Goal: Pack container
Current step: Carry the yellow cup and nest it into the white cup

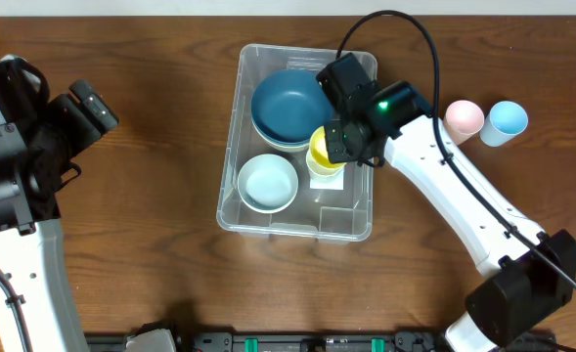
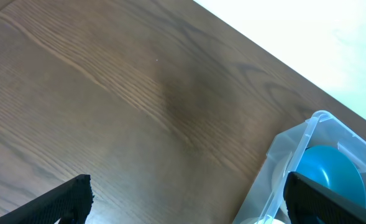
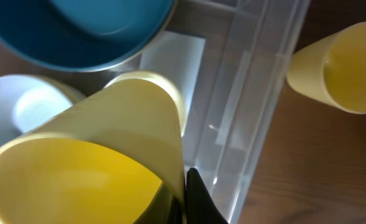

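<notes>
Clear plastic is the material of the container [image 1: 346,223], and it stands in the middle of the wooden table [image 1: 151,244], between our two arms. A part of the packing is already done: a dark blue bowl [image 1: 288,106] lies in its far end and a pale bowl [image 1: 267,182] in its near left corner. Our right gripper [image 1: 332,147] is above the right side of the container, and its fingers are closed on the wall of a yellow cup [image 3: 108,149], which hangs tilted with the mouth toward the wrist camera. Behind it we see a paler rim, maybe one more cup, but we cannot tell for sure. Our left gripper [image 1: 96,108] hangs over the bare wood to the left, well apart from the container, with the fingers spread wide and nothing between them. What is left, as we judge: to set this cup down, and then to bring the pink cup [image 1: 464,117] and the light blue cup [image 1: 508,121], which stand on the table to the right. The right wrist view shows also a second yellow cup [image 3: 338,68] beyond the container wall, over the wood; in the overhead view we cannot find it, perhaps the arm covers it
</notes>
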You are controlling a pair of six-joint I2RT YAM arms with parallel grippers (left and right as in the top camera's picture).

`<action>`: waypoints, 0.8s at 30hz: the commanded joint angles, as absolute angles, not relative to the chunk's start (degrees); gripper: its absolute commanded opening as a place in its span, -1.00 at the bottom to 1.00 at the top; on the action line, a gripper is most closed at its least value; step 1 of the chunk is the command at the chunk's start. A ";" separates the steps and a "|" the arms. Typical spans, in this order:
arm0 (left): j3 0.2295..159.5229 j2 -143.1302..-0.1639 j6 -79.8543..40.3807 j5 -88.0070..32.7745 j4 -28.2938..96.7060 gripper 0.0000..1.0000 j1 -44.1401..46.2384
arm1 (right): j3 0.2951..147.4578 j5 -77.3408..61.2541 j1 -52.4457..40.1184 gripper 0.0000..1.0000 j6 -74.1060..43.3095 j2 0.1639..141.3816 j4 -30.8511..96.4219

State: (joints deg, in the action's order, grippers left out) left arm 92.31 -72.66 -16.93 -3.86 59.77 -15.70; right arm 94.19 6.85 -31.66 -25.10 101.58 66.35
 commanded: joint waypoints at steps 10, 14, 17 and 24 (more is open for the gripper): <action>92.86 -72.95 -17.04 -3.36 59.79 0.96 -16.01 | 90.98 4.36 -29.78 -0.97 -24.53 102.04 64.88; 92.86 -72.95 -17.04 -3.36 59.79 0.96 -16.01 | 90.65 2.37 -29.85 -0.95 -23.27 102.04 63.86; 92.86 -72.95 -17.04 -3.36 59.79 0.96 -16.01 | 90.65 2.59 -29.76 -0.88 -23.31 102.04 63.55; 92.86 -72.95 -17.04 -3.36 59.79 0.96 -16.01 | 91.70 3.60 -26.94 -0.04 -23.55 101.71 63.05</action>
State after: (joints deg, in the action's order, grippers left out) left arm 92.29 -72.66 -16.93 -3.86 59.77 -15.70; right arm 90.89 3.11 -28.93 -23.62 101.62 63.11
